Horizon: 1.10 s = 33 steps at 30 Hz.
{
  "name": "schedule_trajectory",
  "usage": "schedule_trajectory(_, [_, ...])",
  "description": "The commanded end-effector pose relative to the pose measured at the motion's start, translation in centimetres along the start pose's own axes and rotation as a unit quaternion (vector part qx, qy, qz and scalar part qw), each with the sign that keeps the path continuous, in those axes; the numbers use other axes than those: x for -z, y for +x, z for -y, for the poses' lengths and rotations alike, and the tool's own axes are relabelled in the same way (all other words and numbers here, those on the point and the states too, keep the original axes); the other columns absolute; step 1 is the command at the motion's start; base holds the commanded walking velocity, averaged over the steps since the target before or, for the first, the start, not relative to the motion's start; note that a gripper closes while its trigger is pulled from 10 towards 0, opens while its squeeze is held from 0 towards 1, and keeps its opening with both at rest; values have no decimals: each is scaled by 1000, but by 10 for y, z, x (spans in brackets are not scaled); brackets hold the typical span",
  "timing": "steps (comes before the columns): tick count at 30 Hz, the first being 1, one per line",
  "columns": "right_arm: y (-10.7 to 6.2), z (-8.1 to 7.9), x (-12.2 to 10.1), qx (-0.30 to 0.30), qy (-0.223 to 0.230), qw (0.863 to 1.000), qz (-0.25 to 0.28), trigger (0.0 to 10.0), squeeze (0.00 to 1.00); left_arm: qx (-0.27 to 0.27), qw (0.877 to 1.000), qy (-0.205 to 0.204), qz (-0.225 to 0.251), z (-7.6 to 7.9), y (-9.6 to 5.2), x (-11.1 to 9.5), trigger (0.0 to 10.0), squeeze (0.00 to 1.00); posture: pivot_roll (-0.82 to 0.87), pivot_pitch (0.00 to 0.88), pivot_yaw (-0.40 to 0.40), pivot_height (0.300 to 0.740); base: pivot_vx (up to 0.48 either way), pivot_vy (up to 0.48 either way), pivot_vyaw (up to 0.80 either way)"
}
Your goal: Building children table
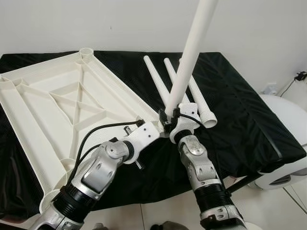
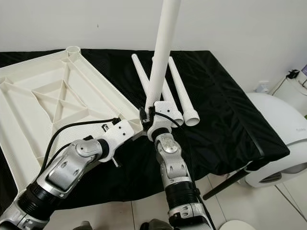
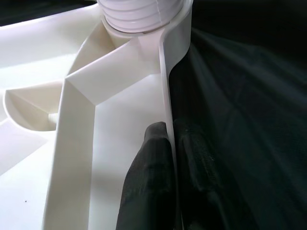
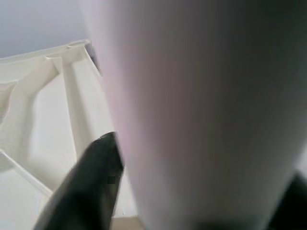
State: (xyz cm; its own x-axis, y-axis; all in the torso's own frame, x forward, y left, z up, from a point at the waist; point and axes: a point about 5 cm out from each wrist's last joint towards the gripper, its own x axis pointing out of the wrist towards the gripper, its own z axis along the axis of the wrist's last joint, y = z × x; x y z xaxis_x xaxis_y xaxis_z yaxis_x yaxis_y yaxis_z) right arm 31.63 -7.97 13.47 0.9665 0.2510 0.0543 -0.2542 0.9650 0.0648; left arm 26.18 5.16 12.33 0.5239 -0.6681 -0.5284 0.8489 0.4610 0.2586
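Observation:
The white table top [image 1: 43, 110] lies upside down on a black cloth, ribs facing up. Its near right corner socket holds one white leg [image 1: 192, 52], which stands nearly upright and leans slightly right. My right gripper [image 1: 169, 119] is shut on this leg just above the socket; the leg [image 4: 201, 110] looms blurred beside one black finger [image 4: 96, 172]. My left gripper [image 1: 158, 130] is shut on the table top's rim [image 3: 165, 86] beside that corner, one finger [image 3: 148, 177] on each side of the wall. The leg's threaded end [image 3: 139, 12] sits in the socket.
Three more white legs [image 1: 201, 108] lie side by side on the black cloth [image 1: 240, 120] behind my right gripper. A rounded white appliance [image 1: 288, 124] stands on the tiled floor at the right. A white wall runs behind the cloth-covered surface.

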Motion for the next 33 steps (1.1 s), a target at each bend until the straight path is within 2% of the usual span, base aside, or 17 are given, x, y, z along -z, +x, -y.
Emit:
schedule_trajectory(1, [0, 3, -2, -4, 4, 1000, 3, 10000, 1000, 75, 997, 1, 12, 25, 9, -3, 10000, 0, 20, 0, -95, 740, 0, 0, 0])
schedule_trajectory(13, [-5, 31, -6, -63, -13, 998, 24, 10000, 1000, 74, 997, 2, 13, 24, 9, -3, 10000, 0, 19, 0, -93, 740, 0, 0, 0])
schedule_trajectory(14, [-6, 35, -7, -75, -18, 997, 27, 10000, 910, 74, 997, 2, 12, 24, 9, -3, 10000, 0, 19, 0, -93, 740, 0, 0, 0])
schedule_trajectory(15, [-6, 35, -7, -75, -18, 997, 27, 10000, 910, 74, 997, 2, 12, 24, 9, -3, 10000, 0, 19, 0, -93, 740, 0, 0, 0])
schedule_trajectory(16, [-6, 44, -7, -91, -28, 995, 31, 10000, 0, 75, 997, 3, 12, 24, 9, -3, 10000, 0, 18, 0, -90, 740, 0, 0, 0])
schedule_trajectory(19, [-7, 52, -7, -111, -38, 993, 30, 10000, 0, 76, 997, 4, 12, 24, 9, -3, 10000, 0, 17, 0, -88, 740, 0, 0, 0])
schedule_trajectory(21, [-10, 66, -3, -153, -52, 987, 19, 10000, 0, 77, 997, 6, 12, 24, 10, -3, 10000, 0, 17, 0, -85, 740, 0, 0, 0])
schedule_trajectory(24, [-12, 72, 1, -181, -56, 982, 2, 10000, 0, 77, 997, 8, 12, 24, 10, -3, 10000, 0, 22, 0, -90, 740, 0, 0, 0])
schedule_trajectory(33, [-16, 80, 8, -228, -58, 972, -22, 10000, 0, 75, 997, 8, 13, 24, 10, -3, 10000, 0, 26, 0, -91, 740, 0, 0, 0])
